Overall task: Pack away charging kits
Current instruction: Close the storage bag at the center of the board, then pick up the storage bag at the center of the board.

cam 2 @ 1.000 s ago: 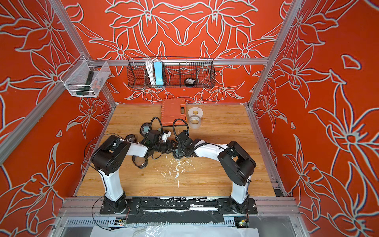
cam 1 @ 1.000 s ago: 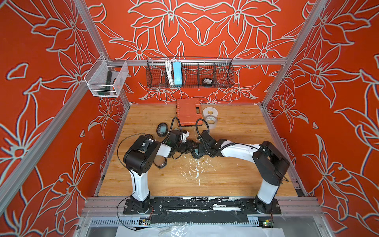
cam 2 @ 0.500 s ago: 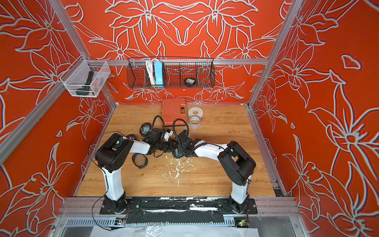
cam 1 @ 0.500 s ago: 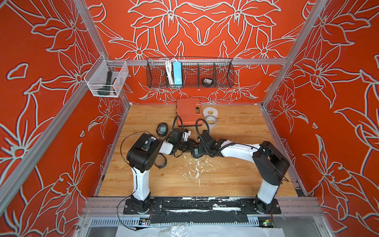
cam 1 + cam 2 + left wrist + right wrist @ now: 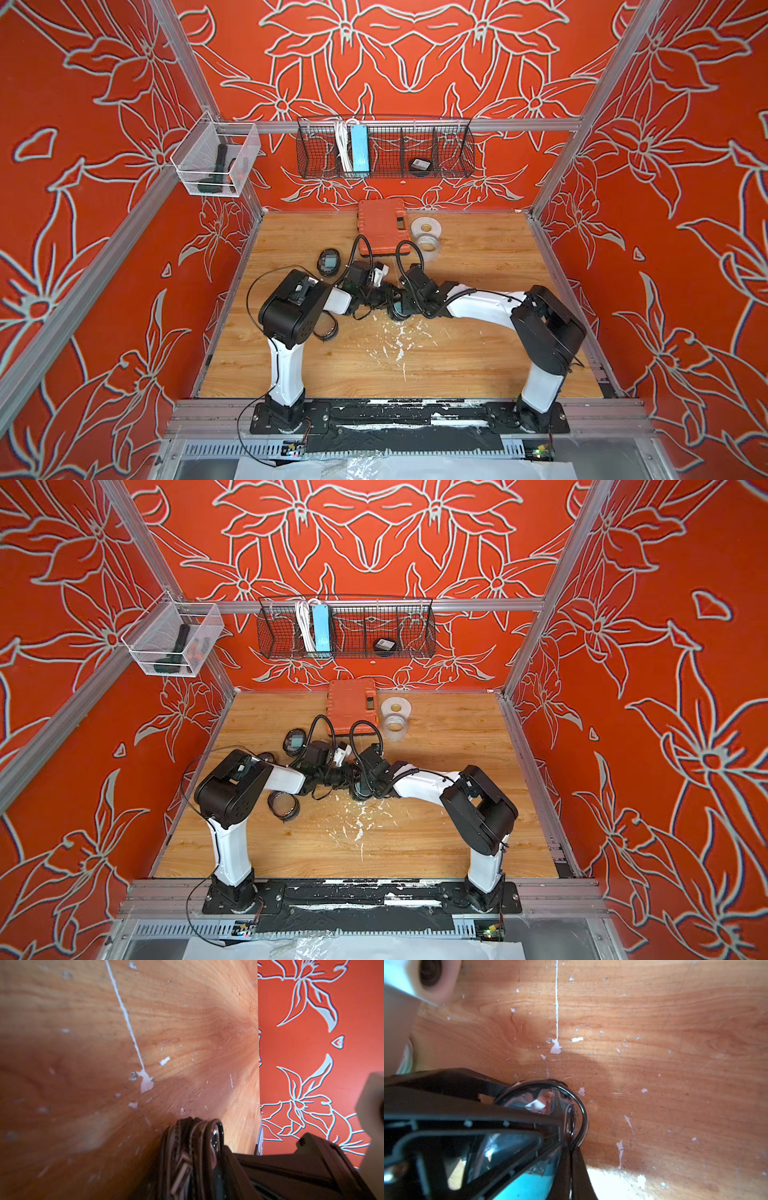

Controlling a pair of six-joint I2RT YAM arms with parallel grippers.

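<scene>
The right pincer [image 5: 401, 305] is clenched on a pouch [image 5: 544, 1099], held low at the middle of the worktop [image 5: 478, 353]. What looks like a teal plug [image 5: 527, 1186] is seen through its clear face. The left pincer [image 5: 380, 296] has been brought in over the last second and is now right beside the same pouch, whose dark rim and zip are seen close up in the left wrist view. Whether the left jaws are closed on that rim cannot be told; the fingers are hidden. It is judged that the zip is about to be pulled shut, so this kit is nearly packed.

Farther out, a second pouch [image 5: 329, 262] with something inside lies toward the back left corner, and a third pouch [image 5: 284, 806], which looks empty, lies nearer the left edge. A fourth pouch [image 5: 419, 165] is in the wire basket [image 5: 453, 158] on the back wall. An orange case [image 5: 380, 226] and tape rolls [image 5: 426, 235] are kept at the back edge. No writing can be read; the fourth pouch's label is too small.
</scene>
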